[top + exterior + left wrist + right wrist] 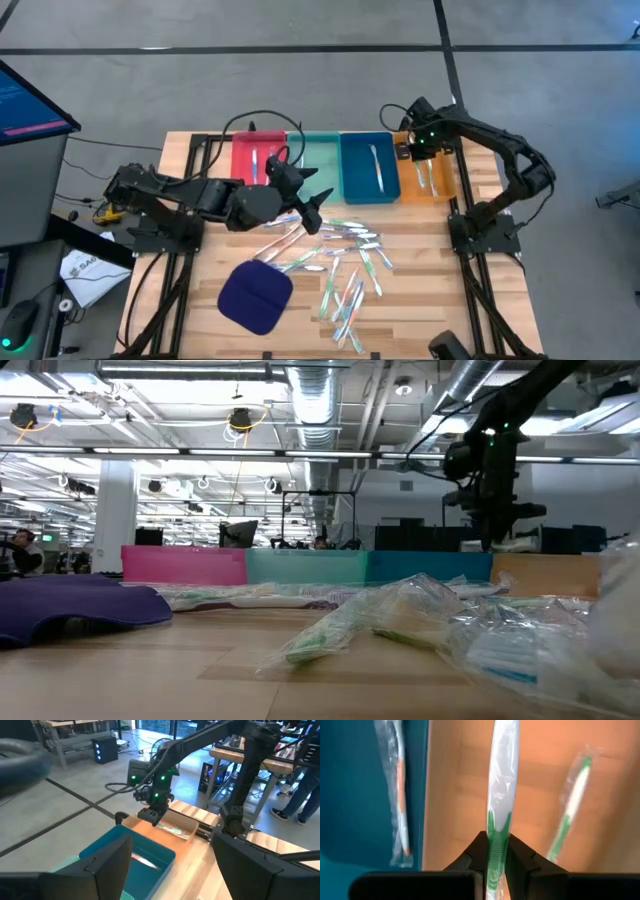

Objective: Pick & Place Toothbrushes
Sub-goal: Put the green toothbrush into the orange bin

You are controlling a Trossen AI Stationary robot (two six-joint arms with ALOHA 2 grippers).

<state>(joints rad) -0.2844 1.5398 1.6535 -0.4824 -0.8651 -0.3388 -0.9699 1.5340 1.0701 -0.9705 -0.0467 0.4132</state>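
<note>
Four trays sat in a row along the far edge of the table [200,300]: a red tray [242,160], a teal tray [322,150], a blue tray [358,170] and an orange tray [445,180] at the right end. The right gripper [418,152] hung above the orange tray, its jaws closed on a green-handled toothbrush [499,795] in clear wrap. Another green toothbrush [570,805] lay inside that orange tray, and an orange-accented one [400,790] lay in the blue tray. The left gripper [312,208] hovered over the middle of the table, just near of the teal tray, with jaws spread wide and nothing between them. Most loose toothbrushes [345,262] lay scattered across the table's centre and near right. A dark blue cloth pad [255,295] rested left of that heap.
</note>
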